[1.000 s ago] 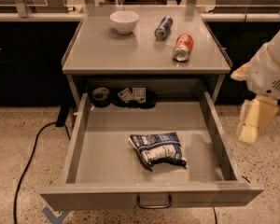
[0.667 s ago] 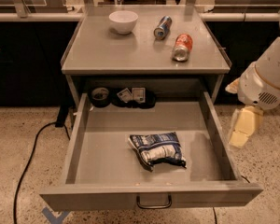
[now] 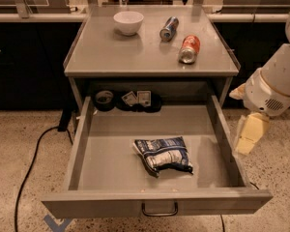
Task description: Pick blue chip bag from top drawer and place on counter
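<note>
The blue chip bag (image 3: 163, 154) lies flat in the middle of the open top drawer (image 3: 108, 149), white and light-blue panel facing up. The drawer is pulled fully out, with its dark loop handle (image 3: 159, 210) at the front. The grey counter (image 3: 135, 52) sits above it. My gripper (image 3: 245, 138) hangs pointing down outside the drawer's right wall, to the right of the bag and well apart from it. It holds nothing that I can see. The white arm reaches in from the right edge.
On the counter stand a white bowl (image 3: 128, 22), a blue can on its side (image 3: 168, 28) and an orange-red soda can on its side (image 3: 189, 49). A dark round object (image 3: 104, 99) and small packets (image 3: 137, 98) lie at the drawer's back. A black cable (image 3: 34, 153) runs over the floor at left.
My arm and gripper have moved left, closer to the drawer's right wall. The bag, the drawer and the counter items have not moved.
</note>
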Controlling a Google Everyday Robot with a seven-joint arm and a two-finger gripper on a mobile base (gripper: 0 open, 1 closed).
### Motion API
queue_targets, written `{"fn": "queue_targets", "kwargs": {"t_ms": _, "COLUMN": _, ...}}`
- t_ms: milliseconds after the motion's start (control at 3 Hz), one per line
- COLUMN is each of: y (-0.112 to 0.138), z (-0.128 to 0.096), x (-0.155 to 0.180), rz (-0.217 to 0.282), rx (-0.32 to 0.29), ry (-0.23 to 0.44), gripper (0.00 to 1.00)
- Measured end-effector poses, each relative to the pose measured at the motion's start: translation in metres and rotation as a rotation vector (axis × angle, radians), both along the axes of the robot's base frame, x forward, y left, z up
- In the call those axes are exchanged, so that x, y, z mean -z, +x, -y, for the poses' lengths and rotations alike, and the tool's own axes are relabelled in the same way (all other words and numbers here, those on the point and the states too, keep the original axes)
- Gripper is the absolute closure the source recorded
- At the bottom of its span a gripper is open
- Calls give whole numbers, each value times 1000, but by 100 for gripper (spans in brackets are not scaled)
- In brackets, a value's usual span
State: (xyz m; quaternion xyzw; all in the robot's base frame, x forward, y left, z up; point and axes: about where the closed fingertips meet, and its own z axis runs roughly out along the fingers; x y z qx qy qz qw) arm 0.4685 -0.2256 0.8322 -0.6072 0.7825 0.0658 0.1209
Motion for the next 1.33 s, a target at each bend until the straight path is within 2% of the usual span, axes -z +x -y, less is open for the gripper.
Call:
{"fn": "queue_targets", "kwargs": {"t_ms": 333, "y": 11, "z": -12, "x": 35, "rz": -9, "rx": -69, "ry": 26, "gripper": 0}}
{"fn": "queue_targets", "kwargs": {"t_ms": 667, "y": 21, "z": -49, "x": 73, "rz": -25, "rx": -184, "ry": 57, "gripper": 0}}
{"fn": "queue_targets", "kwargs": {"t_ms": 1000, "y": 17, "z": -86, "x": 118, "rz": -11, "rx": -233, "ry": 35, "gripper": 0}}
{"fn": "queue_targets", "kwargs": {"t_ms": 1333, "y": 15, "z": -91, "x": 130, "rz": -23, "rx": -239, "ry": 32, "gripper": 0}}
